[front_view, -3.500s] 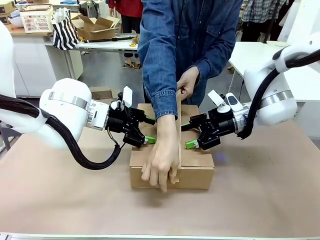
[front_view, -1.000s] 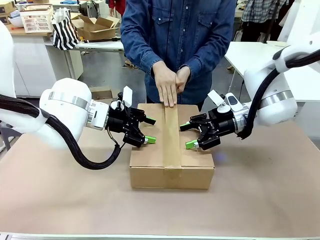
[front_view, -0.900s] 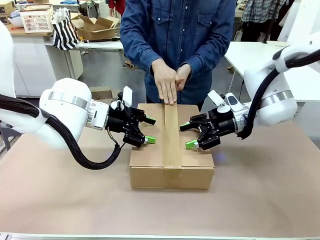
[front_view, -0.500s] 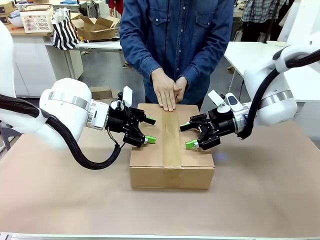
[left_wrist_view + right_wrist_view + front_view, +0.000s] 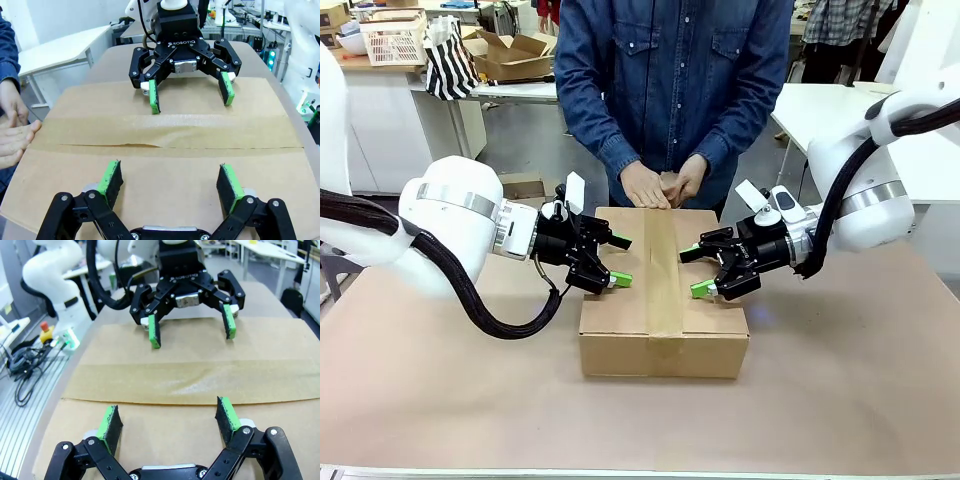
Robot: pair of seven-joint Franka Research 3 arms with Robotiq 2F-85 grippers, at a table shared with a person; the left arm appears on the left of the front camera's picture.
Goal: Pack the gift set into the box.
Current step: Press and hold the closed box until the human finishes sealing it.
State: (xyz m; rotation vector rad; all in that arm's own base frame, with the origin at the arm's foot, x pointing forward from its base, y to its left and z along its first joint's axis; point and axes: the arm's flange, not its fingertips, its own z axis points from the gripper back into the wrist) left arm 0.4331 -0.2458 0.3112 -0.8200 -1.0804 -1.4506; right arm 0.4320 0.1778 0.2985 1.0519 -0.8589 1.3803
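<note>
Both released robot hands, left hand (image 5: 620, 262) and right hand (image 5: 695, 270), are hovering at opposite ends of the taped brown cardboard box (image 5: 664, 320) lying between them.

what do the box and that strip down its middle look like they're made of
The box looks like plain brown cardboard, matte, with sharp folded edges. The strip looks like brown paper packing tape: slightly glossier and wrinkled in the left wrist view, though it could be plastic film.
</note>
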